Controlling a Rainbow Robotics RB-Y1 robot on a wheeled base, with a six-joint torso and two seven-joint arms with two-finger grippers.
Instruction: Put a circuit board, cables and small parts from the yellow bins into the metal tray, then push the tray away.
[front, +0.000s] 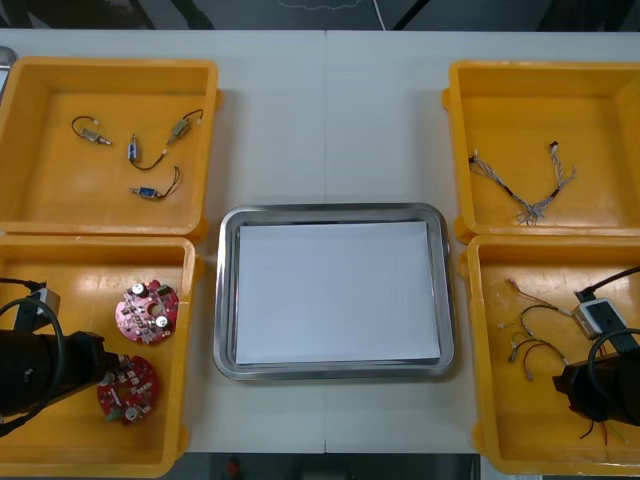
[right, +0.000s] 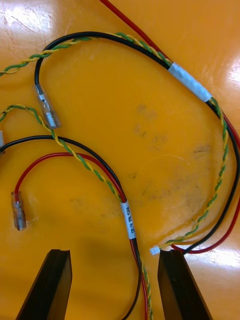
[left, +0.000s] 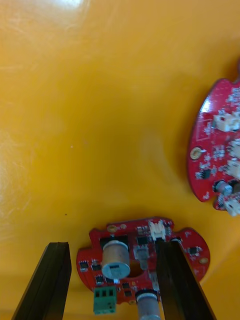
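At eight o'clock from the metal tray (front: 226, 300), the near-left yellow bin (front: 90, 270) holds the left gripper (left: 112, 282), fingers spread and released, poised over one circuit board (left: 125, 260); a second circuit board (left: 215, 150) lies near. At four o'clock, in the near-right yellow bin (front: 500, 400), the right gripper (right: 115, 282) stands released astride tangled cables (right: 129, 220). Small metal parts (front: 140, 150) on black leads lie at ten o'clock, a thin twisted cable (front: 525, 190) at two. The tray is white inside, on a light table (front: 330, 120).

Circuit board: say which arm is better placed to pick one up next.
Left. The left gripper hangs open directly over a circuit board in a yellow bin; the right gripper is open over cables.
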